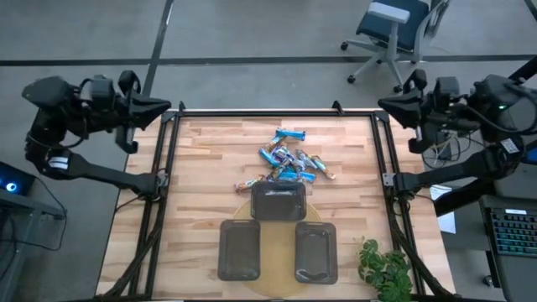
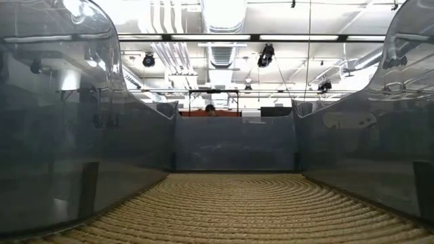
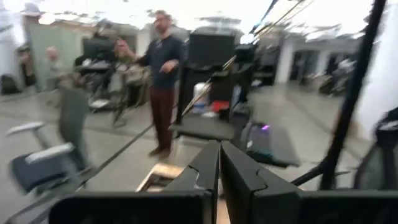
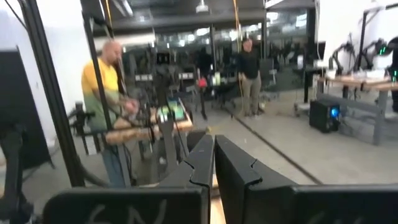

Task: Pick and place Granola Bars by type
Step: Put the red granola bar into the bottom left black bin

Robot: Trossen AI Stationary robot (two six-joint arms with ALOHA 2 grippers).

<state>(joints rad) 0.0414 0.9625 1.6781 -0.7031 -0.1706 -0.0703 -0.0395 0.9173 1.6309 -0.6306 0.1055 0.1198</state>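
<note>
I see the granola bars (image 1: 289,159) heaped mid-counter (image 1: 210,159), just behind three dark trays (image 1: 278,201) (one touches the heap). My left tool (image 1: 166,105) sits clenched and empty off the counter's far left corner, the right tool (image 1: 384,103) likewise at the far right corner.

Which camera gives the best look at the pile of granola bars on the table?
The high view: it looks straight down on the pile of granola bars, lying just beyond the three grey trays. The low view shows only tray walls, a woven mat and the room beyond. Neither wrist view shows any bars, only shut fingers and the room.
</note>
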